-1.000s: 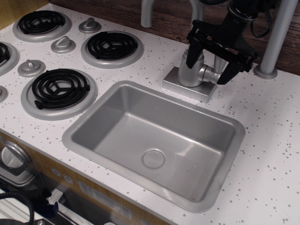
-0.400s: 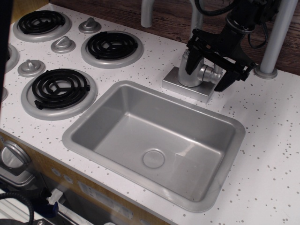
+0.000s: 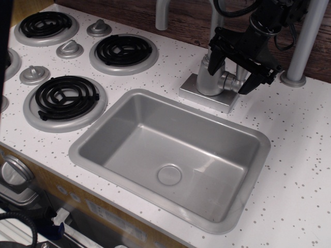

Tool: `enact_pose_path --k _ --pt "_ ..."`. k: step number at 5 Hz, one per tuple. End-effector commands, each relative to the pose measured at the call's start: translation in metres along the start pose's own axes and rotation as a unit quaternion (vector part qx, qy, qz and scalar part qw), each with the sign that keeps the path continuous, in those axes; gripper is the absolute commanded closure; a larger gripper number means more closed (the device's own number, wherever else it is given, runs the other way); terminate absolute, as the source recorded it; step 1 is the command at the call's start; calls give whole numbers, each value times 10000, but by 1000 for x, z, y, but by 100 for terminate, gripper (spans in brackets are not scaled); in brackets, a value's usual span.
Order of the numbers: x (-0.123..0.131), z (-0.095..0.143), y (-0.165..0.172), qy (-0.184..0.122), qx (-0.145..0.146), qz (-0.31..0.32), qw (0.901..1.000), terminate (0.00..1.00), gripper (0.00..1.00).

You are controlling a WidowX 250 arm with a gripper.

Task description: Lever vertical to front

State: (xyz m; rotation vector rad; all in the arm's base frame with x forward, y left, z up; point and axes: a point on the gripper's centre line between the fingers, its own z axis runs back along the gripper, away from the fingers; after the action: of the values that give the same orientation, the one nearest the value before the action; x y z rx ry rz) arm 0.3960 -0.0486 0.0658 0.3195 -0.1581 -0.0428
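The faucet body [image 3: 209, 77] stands on its square base behind the sink. The lever's round stub [image 3: 229, 81] sticks out of its right side. The lever's paddle [image 3: 240, 69] rises upright from the stub and is mostly hidden behind my black gripper [image 3: 230, 76]. The gripper comes down from the upper right with its jaws apart. One fingertip [image 3: 213, 66] is in front of the faucet body and the other fingertip [image 3: 246, 86] is to the right of the stub. I cannot tell whether either finger touches the lever.
The grey sink basin [image 3: 93, 134] lies in front of the faucet. Stove burners [image 3: 123, 50] and silver knobs [image 3: 69, 49] are on the left. A grey post [image 3: 302, 46] stands just right of the gripper, and the spout's tube [image 3: 162, 14] rises at the back.
The gripper has stayed nearly in place over the faucet body and stub. Its jaws stay apart. The lever has not visibly turned.
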Motion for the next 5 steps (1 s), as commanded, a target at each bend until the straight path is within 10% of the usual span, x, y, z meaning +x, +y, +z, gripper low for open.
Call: enact_pose_path --k 1,4,5 --pt "22 34 8 -493 -2 -10 9988 0 0" --pt "38 40 9 -627 -72 -116 9979 0 0" --pt "40 39 9 -584 -105 -86 9982 0 100"
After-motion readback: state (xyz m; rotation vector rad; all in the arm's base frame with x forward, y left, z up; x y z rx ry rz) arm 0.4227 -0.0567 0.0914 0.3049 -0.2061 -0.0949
